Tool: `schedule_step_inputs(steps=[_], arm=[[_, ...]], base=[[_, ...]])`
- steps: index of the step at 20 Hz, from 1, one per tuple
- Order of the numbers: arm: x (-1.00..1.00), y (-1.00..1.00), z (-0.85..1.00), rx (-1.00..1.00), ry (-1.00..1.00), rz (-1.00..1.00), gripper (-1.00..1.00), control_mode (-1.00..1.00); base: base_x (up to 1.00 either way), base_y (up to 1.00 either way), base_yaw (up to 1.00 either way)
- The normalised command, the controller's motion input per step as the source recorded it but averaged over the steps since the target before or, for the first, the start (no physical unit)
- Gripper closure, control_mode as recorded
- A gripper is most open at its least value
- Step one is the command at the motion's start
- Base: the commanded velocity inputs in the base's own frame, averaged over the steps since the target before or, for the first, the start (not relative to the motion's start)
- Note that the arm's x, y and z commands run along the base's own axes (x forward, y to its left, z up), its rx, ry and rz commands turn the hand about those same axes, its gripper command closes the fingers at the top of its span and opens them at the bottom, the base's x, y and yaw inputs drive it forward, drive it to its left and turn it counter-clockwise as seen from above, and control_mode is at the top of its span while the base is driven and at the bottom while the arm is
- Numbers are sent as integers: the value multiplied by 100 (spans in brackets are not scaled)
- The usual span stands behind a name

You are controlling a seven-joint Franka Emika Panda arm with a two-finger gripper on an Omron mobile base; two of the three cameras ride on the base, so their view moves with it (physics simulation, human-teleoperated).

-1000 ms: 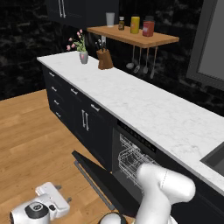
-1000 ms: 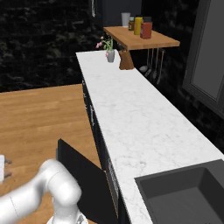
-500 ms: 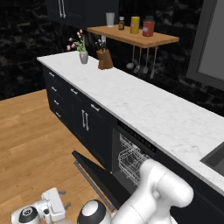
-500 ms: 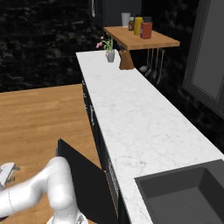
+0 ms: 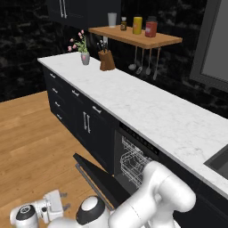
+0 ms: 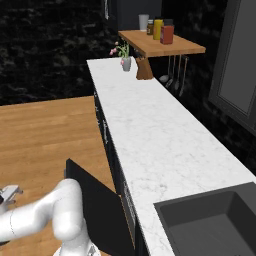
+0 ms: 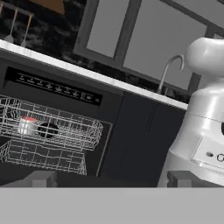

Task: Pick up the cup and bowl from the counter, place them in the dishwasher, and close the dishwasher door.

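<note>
My gripper [image 5: 60, 205] hangs low over the wooden floor, in front of the open dishwasher [image 5: 133, 162] and well apart from it. Its jaws stand open with nothing between them [image 7: 111, 181]. In the hand view the cup [image 7: 27, 125], grey-white with a red top, stands in the white wire rack [image 7: 83, 131], and the black bowl [image 7: 47, 130] sits right beside it. The dishwasher door [image 5: 100, 176] is folded down and open; the right base view shows its black panel [image 6: 92, 200]. The white marble counter [image 5: 147, 107] runs above the black cabinets.
A wooden shelf [image 5: 133, 38] with jars hangs at the counter's far end, over a knife block [image 5: 107, 62] and a flower vase [image 5: 84, 57]. A dark sink [image 6: 210, 220] lies at the near end, with its faucet [image 7: 168, 72]. Wooden floor [image 5: 31, 133] spreads to the left.
The hand has sunk a little lower and drifted left near the floor, with the forearm following. The jaws stayed open. The cup, bowl and door have not moved.
</note>
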Motion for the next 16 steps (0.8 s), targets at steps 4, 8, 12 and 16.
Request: schedule_step_inputs(steps=[4,8,12,16], arm=[[13,-39,-69,-4,0,0,-100,-100],[33,-29,-76,0,0,0,-100,-100],[42,-3,-79,0,0,0,-100,-100],[42,0,-79,0,0,0,-100,-100]], base=[[0,0,0],[0,0,0],[0,0,0],[0,0,0]])
